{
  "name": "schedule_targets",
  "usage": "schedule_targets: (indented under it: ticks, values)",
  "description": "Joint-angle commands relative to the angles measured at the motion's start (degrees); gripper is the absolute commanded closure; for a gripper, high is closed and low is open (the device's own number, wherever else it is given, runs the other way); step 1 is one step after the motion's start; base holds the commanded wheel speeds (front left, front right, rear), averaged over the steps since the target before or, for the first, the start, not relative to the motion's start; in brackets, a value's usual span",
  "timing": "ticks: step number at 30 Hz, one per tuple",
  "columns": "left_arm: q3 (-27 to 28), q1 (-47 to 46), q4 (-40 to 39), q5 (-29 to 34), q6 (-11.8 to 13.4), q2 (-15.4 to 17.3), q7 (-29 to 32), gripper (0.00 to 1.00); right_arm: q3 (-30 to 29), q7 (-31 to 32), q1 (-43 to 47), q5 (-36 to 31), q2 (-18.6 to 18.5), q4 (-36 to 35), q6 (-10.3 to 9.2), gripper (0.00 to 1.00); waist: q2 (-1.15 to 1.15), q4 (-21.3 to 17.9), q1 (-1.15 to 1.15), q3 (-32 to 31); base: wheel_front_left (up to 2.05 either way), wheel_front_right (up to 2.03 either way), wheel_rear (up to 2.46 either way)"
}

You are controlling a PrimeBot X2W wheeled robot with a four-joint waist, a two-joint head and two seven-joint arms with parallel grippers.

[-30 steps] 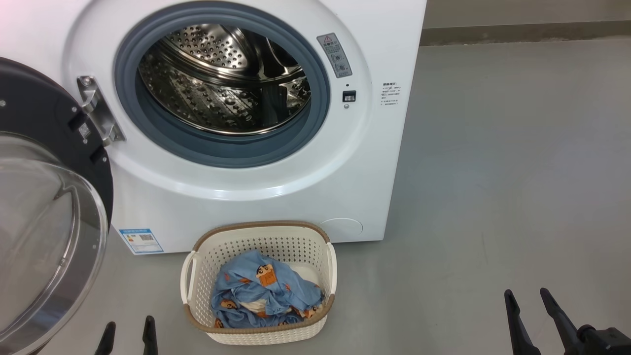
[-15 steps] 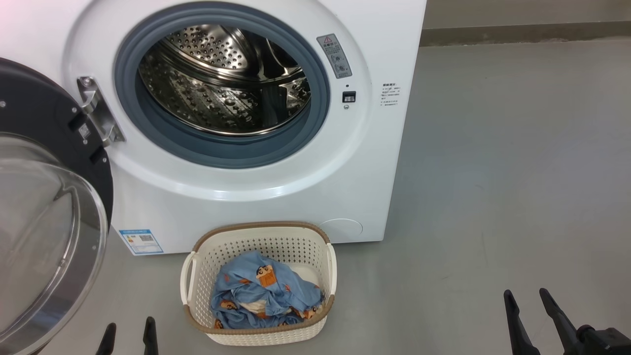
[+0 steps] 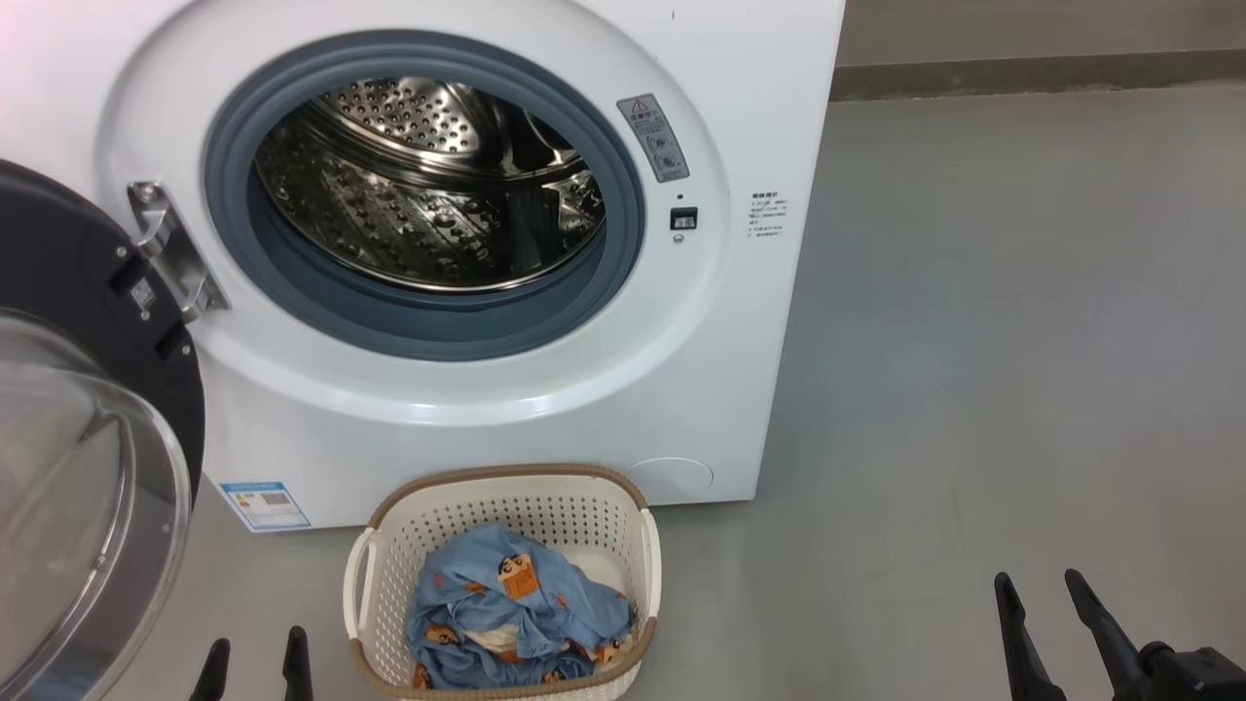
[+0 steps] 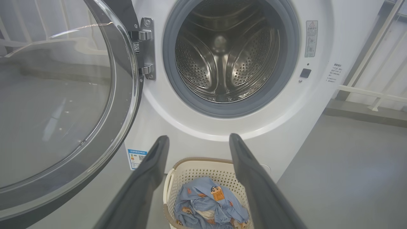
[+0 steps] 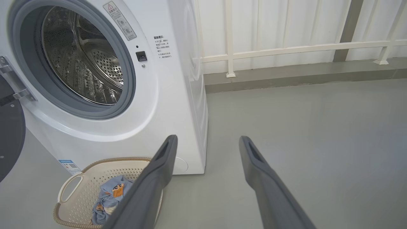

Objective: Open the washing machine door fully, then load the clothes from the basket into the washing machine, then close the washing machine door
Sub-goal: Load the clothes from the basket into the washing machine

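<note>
Head view — I see door (image 3: pixel 78 467) wide | clothes (image 3: pixel 511 613) in basket (image 3: pixel 545 516) | left pincer (image 3: pixel 253 647), right pincer (image 3: pixel 1038 584) apart, empty

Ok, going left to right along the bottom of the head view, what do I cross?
door → left gripper → basket → right gripper
</note>
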Motion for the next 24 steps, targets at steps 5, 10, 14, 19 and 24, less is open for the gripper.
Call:
schedule_targets:
  ticks: [5,10,14,19,24]
  values:
    - [2.01,-1.1,-1.16,-0.45,-0.09,0.18,-0.37,0.0,1.71,-0.68,-0.44,-0.38,-0.74,-1.41,0.09,0.0,0.0,0.03,0.0,0.1,0.57,-0.83,0.26]
    - [2.36,-1.18,-0.82,-0.41,-0.09,0.18,-0.37,0.0,1.76,-0.68,-0.46,-0.34,-0.74,-1.38,0.09,0.0,0.0,0.02,0.0,0.17,0.41,-0.43,0.02]
    - [2.15,-1.22,-1.14,-0.19,-0.09,0.18,-0.37,0.0,1.8,-0.68,-0.53,-0.28,-0.76,-1.31,0.09,0.0,0.0,0.02,0.0,0.31,0.2,-0.2,0.0]
    - [1.97,-1.29,-1.21,-0.16,-0.09,0.18,-0.37,0.0,1.86,-0.68,-0.73,-0.23,-0.72,-1.19,0.09,0.0,0.0,-0.01,0.0,0.6,0.0,0.0,0.0]
    - [2.41,-1.69,-1.12,-0.24,-0.09,0.18,-0.37,0.0,1.79,-0.68,-1.16,-0.28,-0.53,-1.13,0.09,0.0,0.0,-0.04,0.0,0.96,0.0,0.0,0.0]
